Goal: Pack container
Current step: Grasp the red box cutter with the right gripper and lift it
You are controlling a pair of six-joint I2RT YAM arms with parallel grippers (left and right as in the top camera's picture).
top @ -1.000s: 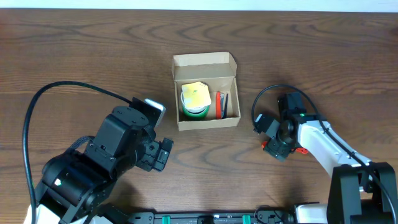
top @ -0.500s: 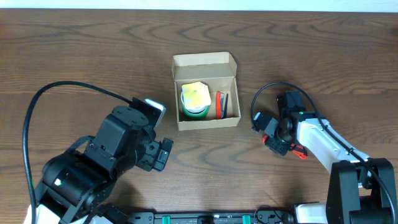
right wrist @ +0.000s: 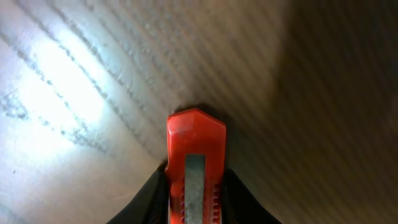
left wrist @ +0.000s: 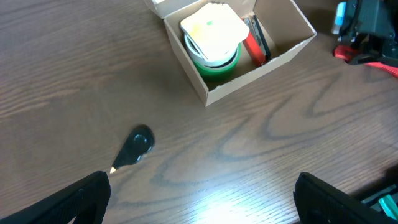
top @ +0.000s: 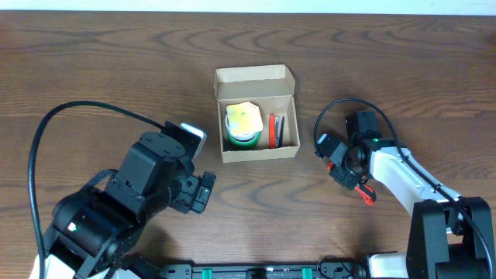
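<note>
From overhead, the small tan cardboard container sat in the middle of the dark wooden counter, its hinged flap folded back on the far side. Inside it lay a green tape roll with a pale yellow pad on top, and beside these some thin red and black items standing on edge. To the right of the container and apart from it, the right tool was down at the counter over a red plastic utility knife. The left tool rested near the front left, well clear of the box.

In the left wrist view, the left tool stood wide open with nothing between its fingers. The container lay ahead of it, and a small black object that I could not identify lay on the counter nearer by.

In the right wrist view, the right tool had its black fingers pressed against both sides of the knife, gripping it. Whether the knife was off the counter could not be told.

Judging by this, packing was partly done. The knife had yet to go in, perhaps the black object too, and the flap was not yet closed.
</note>
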